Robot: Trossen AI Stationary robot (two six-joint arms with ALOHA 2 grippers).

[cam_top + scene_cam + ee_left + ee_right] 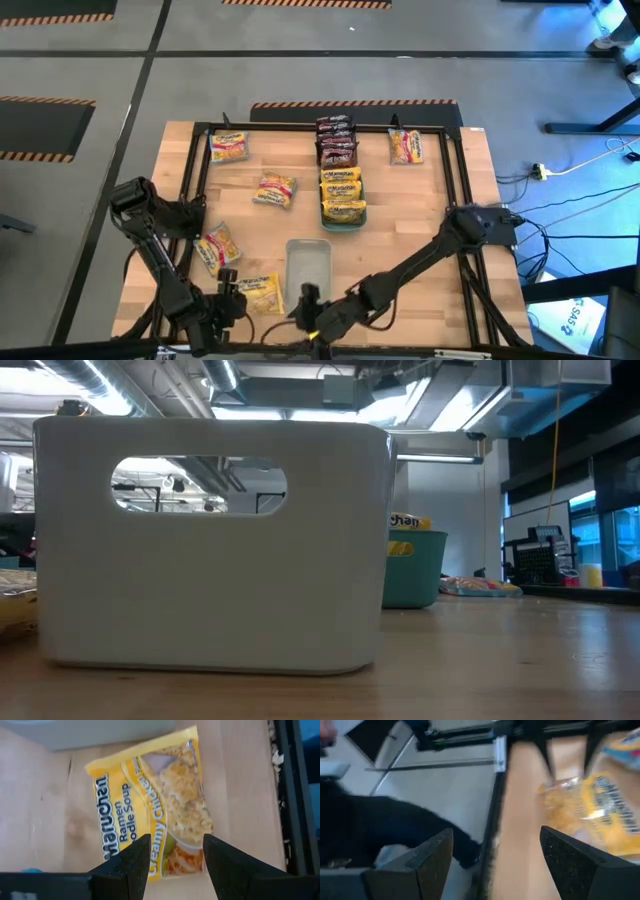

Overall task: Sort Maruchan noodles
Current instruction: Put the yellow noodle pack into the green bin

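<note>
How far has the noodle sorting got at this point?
Done: dark packets and yellow packets sit lined up mid-table. In hand: the open left gripper hovers over a yellow packet near the clear tray. Left: about five loose packets; the right gripper holds nothing.

On the yellow packet (155, 815) under my left wrist camera I read "Maruchan", "Ramen Noodle Soup" and "Creamy Chicken". In the low view I see the letters "chan" on a yellow packet (405, 521) that stands up from the teal tray (415, 570). On the other packets in the high view the print is too small for me to read.
</note>
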